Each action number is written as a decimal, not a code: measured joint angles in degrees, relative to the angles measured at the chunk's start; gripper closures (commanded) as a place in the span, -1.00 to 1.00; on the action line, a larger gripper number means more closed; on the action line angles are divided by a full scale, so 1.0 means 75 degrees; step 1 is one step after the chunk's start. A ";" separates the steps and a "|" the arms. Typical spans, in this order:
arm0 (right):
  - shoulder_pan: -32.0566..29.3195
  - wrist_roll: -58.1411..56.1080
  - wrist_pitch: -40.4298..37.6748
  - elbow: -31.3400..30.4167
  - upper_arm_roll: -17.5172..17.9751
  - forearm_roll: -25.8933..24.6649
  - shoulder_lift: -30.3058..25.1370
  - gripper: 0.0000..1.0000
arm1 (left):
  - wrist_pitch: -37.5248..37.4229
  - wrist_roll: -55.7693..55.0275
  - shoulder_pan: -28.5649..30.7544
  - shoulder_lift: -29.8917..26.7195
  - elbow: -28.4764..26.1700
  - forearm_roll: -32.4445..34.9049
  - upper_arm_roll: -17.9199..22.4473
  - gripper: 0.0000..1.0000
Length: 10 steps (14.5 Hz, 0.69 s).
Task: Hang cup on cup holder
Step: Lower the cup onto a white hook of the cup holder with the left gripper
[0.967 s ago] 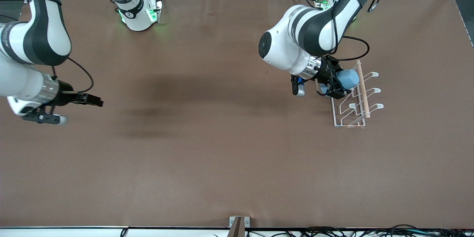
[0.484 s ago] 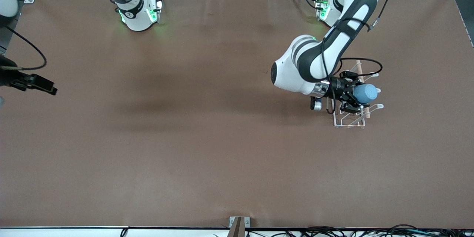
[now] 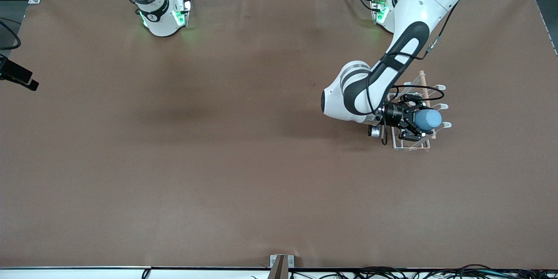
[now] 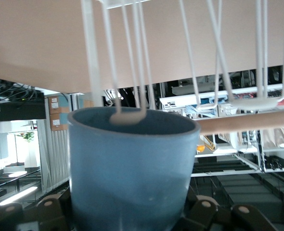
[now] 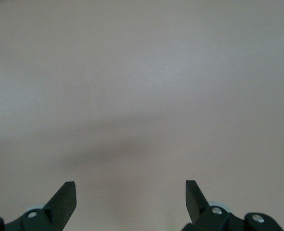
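My left gripper is shut on the cup, a small light-blue tumbler held upside down over the cup holder. The holder is a white wire rack with a light wooden rod on top. In the left wrist view the cup fills the space between the jaws, and a rounded prong tip sits at its open rim. The rod crosses beside it. My right gripper is open and empty over bare table, at the right arm's end.
The brown table cover is bare apart from the rack. The two arm bases stand along the table's edge farthest from the front camera. Cables hang along the edge nearest it.
My left gripper has carried the cup from beside the rack to over its prongs. My right arm has drawn back toward its end of the table, mostly out of the front view.
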 measured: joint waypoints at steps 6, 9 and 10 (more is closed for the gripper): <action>-0.0005 0.0000 -0.0324 -0.0002 0.0008 0.0000 0.0023 -1.00 | -0.0112 -0.0285 -0.0043 0.0227 0.0021 0.0019 0.0016 0.08; -0.0005 -0.0001 -0.0330 -0.0002 0.0015 0.0001 0.0023 -1.00 | -0.0120 -0.0671 -0.0041 0.0227 0.0032 0.0002 0.0018 -0.43; -0.0005 -0.0001 -0.0330 -0.0002 0.0019 0.0001 0.0023 -1.00 | -0.0128 -0.0799 -0.0035 0.0227 0.0051 -0.0027 0.0019 -0.48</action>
